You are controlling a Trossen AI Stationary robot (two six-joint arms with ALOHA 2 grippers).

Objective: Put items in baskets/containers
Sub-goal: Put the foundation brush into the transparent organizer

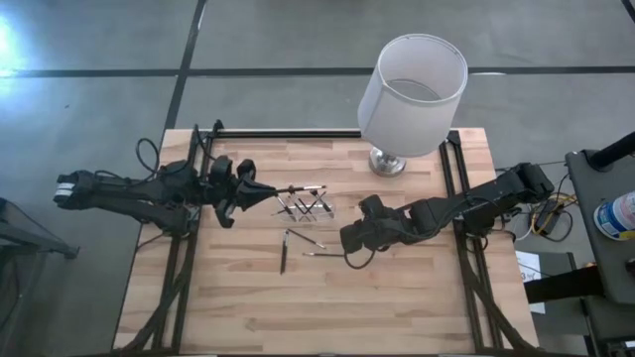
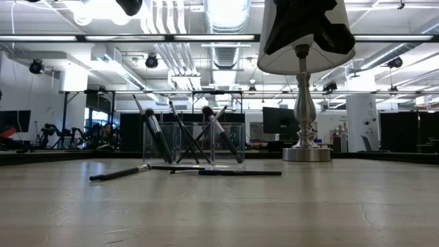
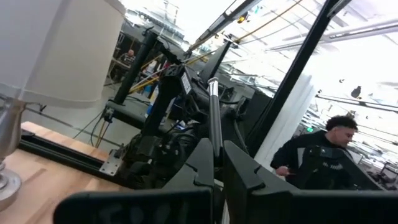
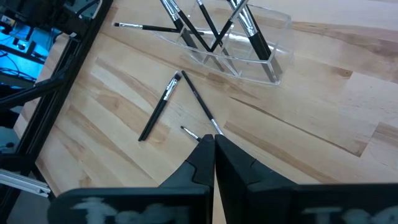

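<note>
Left tool (image 1: pixel 260 188) raised at left-centre, fingers (image 3: pixel 205 168) pinched on a thin stick, arm reaching inward from the left, right tool (image 1: pixel 347 241) well above the table at centre, fingers (image 4: pixel 202 158) closed together

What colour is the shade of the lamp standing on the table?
White, a plain drum-shaped fabric lamp shade with no pattern; it shows best in the high view.

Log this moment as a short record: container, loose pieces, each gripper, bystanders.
container: clear organizer at mid-table, several brushes standing tilted in its compartments
loose brushes: three on the wood beside the organizer
left gripper: raised beside the organizer, shut on a brush
right gripper: well above the table, fingers closed above the end of a loose brush
lamp: at the far edge
bystander: one person beyond the table
</note>
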